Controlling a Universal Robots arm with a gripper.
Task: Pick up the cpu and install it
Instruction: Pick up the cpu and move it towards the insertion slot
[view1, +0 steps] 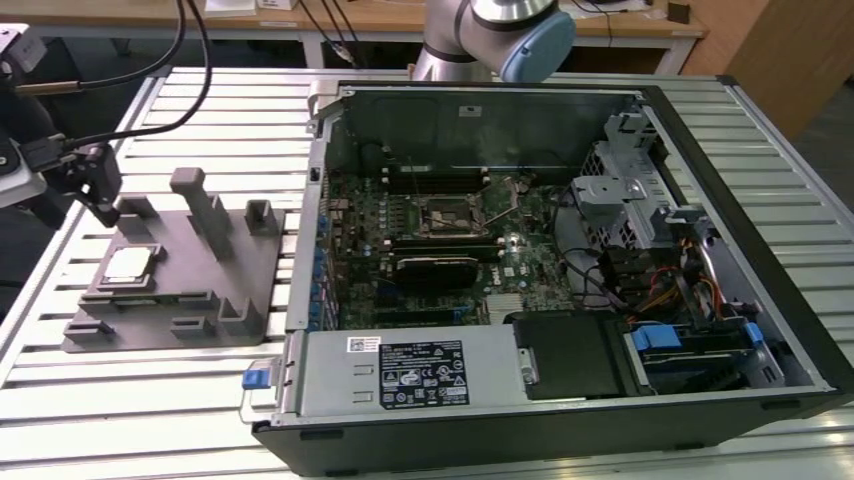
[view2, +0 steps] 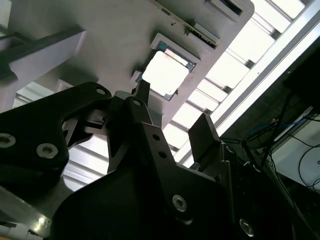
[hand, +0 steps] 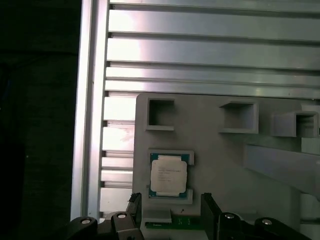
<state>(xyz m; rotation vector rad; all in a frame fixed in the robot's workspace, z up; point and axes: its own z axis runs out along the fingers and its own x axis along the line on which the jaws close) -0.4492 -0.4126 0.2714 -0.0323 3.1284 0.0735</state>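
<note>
The cpu is a small square chip with a pale metal top. It lies flat in a recess of the grey holder at the exterior view's left. My gripper hangs just above the holder, close to the chip and apart from it. In the first wrist view the cpu lies just beyond my open gripper, with nothing between the two dark fingers. The second wrist view shows the same chip past the open gripper. The dark socket sits on the motherboard inside the case.
An open computer case lies on the slatted metal table, right of the holder. Its power supply is at the front and a drive cage at the right. The holder has upright posts. Cables hang near the arm.
</note>
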